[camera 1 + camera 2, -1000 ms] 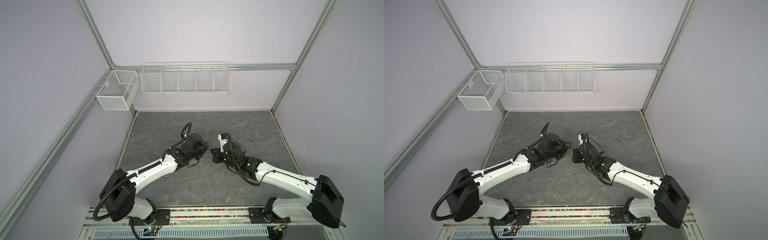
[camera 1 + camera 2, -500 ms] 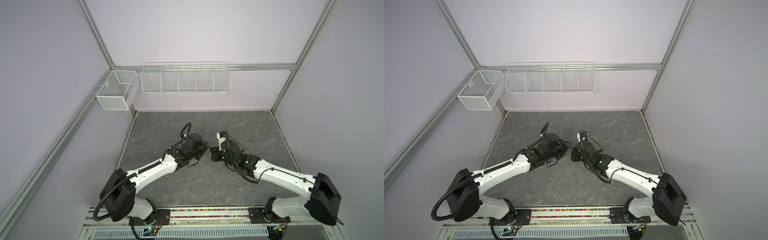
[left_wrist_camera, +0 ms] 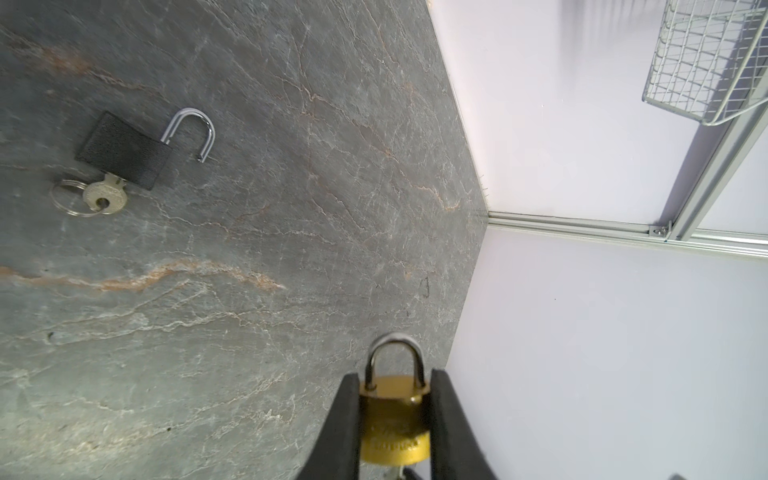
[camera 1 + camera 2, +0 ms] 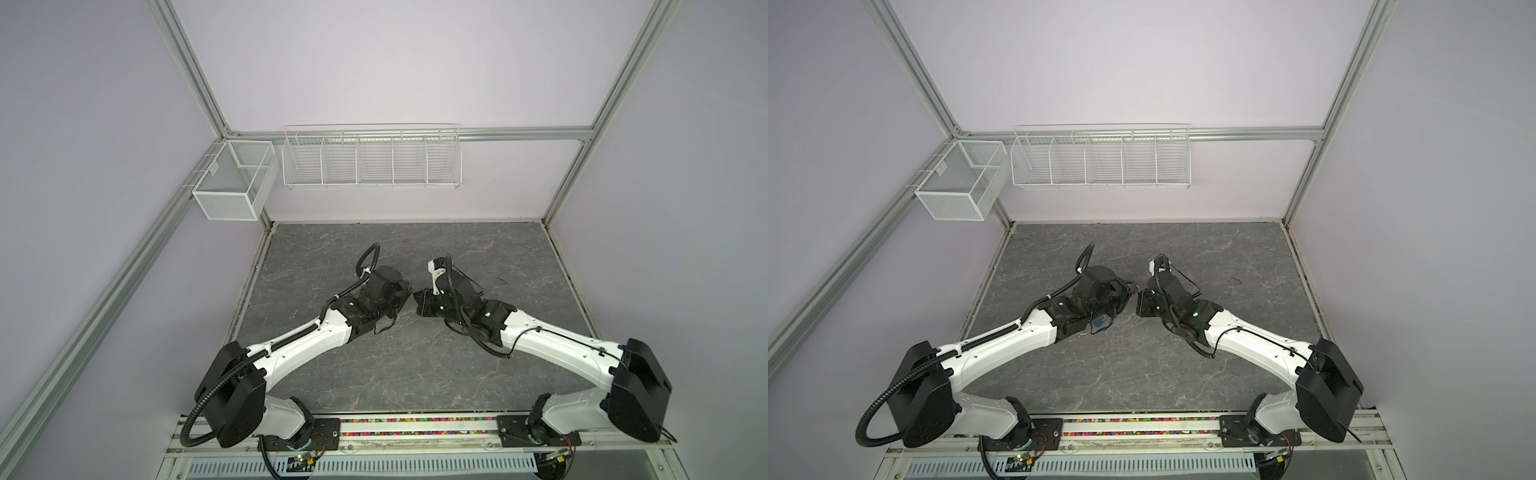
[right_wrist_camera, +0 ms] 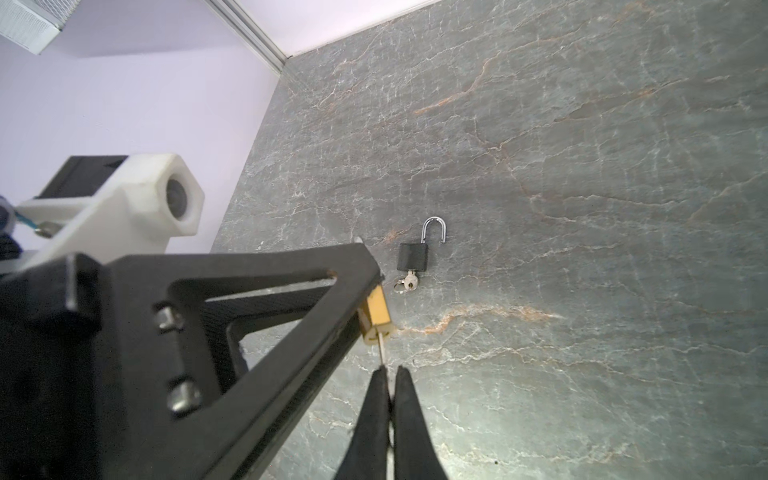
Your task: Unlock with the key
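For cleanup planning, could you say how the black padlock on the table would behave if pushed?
The black padlock lies flat, so it would probably slide, not roll. Its open shackle may swing. The inserted key would likely drag along.

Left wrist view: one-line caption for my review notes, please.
Left gripper clamps a brass padlock, shackle closed; a black padlock lies open on the table, key inserted.

Brass padlock (image 3: 394, 419), shackle closed, thin key (image 5: 381, 348) in its keyhole.

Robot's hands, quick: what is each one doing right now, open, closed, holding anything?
Left hand: closed on the brass padlock, its shackle shut.
Right hand: closed, pinching the key that is stuck in that padlock.
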Motion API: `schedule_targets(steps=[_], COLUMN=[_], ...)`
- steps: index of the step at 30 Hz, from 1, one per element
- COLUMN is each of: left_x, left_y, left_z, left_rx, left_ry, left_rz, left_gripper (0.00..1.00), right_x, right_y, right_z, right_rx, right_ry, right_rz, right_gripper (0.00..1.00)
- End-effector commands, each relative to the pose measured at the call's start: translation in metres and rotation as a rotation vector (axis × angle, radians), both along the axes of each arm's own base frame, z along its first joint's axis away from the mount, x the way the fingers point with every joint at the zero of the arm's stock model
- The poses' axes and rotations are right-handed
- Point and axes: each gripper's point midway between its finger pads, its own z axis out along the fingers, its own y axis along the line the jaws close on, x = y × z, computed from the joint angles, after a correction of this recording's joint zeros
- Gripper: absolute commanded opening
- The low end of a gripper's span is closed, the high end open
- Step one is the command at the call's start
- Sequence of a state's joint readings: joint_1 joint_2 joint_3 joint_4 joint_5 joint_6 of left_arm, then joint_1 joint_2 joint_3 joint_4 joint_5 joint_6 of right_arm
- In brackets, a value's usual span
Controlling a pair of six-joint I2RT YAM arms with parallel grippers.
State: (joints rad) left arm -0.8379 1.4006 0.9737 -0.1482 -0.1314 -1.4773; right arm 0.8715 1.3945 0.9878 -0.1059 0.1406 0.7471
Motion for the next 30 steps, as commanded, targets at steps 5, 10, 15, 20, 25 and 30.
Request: schedule_targets(steps=[5, 10, 15, 20, 25, 30], left_x=[-0.027, -0.032, -0.036, -0.038, -0.04, -0.045], left_y=[-0.022, -0.02, -0.019, -0.021, -0.023, -0.027], left_z=[0.009, 0.012, 0.02, 0.028, 0.023, 0.026], left_rx=[-0.021, -0.031, -0.063, -0.099, -0.151, -0.175], left_ry=[-0.012, -0.042, -0.03, -0.038, -0.042, -0.057], left_rz=[-0.167, -0.191, -0.19, -0.198, -0.202, -0.238], left_gripper=[0.0, 0.0, 0.0, 0.0, 0.0, 0.0], right_x=[-0.003, -0.005, 0.003, 0.003, -0.006, -0.012], right_y=[0.03, 0.038, 0.026, 0.027, 0.039, 0.031], right_z=[0.037, 0.046, 0.045, 0.043, 0.072, 0.083], right_rx=[0.145, 0.211, 0.025, 0.044, 0.353, 0.478], right_ry=[0.025, 0.057, -0.085, -0.107, 0.013, 0.083], right_rz=[0.058, 0.062, 0.004, 0.019, 0.062, 0.032], right_gripper=[0.06, 0.06, 0.06, 0.06, 0.06, 0.06])
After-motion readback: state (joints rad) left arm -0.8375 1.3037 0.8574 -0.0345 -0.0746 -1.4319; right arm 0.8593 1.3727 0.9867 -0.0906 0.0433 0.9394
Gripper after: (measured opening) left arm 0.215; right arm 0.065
